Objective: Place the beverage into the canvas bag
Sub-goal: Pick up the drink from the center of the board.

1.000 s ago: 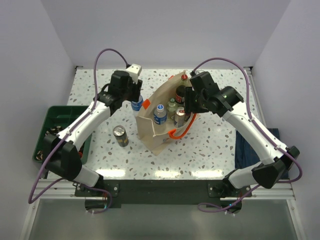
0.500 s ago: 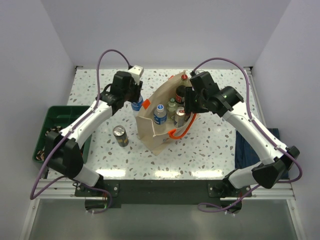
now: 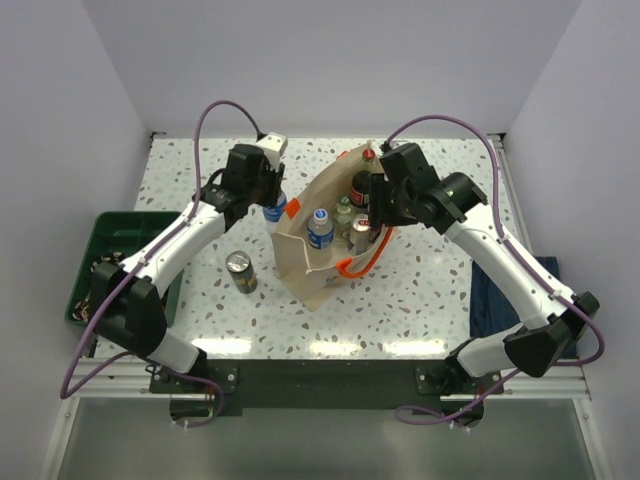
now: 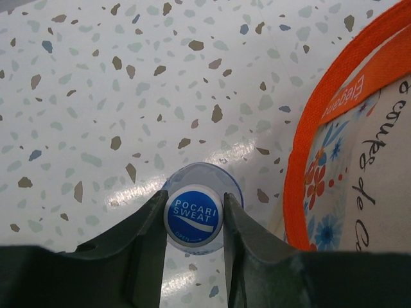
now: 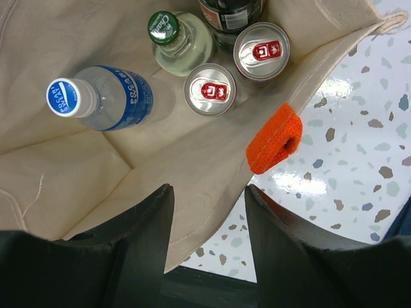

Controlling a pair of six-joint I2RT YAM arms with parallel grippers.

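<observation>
Fingers [image 4: 144,256] of the left claw [image 4: 194,202] were pressed against both sides of a blue cap, clenched on the Pocari Sweat bottle [image 4: 192,221] from above. That bottle stood upright on the speckled table [image 4: 96,96] directly beneath the claw, outside the bag. Just to this claw's right rose the canvas bag [image 4: 366,173], its orange strap [image 4: 321,109] curving along the printed side (flowers and some script lettering). The bottle stood near the bag's wall, though whether the two touched I could not tell. In the overhead view a lone can [image 3: 240,270] stood on the table nearer the arm bases than the left claw, and a green tray [image 3: 120,235] lay well off to that claw's left.

The right claw [image 5: 209,189] was released, its two dark fingers standing apart above the bag's rim, with canvas showing in the gap between them. An orange tab [image 5: 274,138] stuck out of the bag's edge just ahead of the right-hand finger. Farther ahead of the claw, down inside the bag, stood a second Pocari Sweat bottle [image 5: 103,99], a green-capped bottle [image 5: 173,35], two silver-topped cans [image 5: 210,90] side by side, and a dark bottle [image 5: 231,13] at the far end (only partly in view).
</observation>
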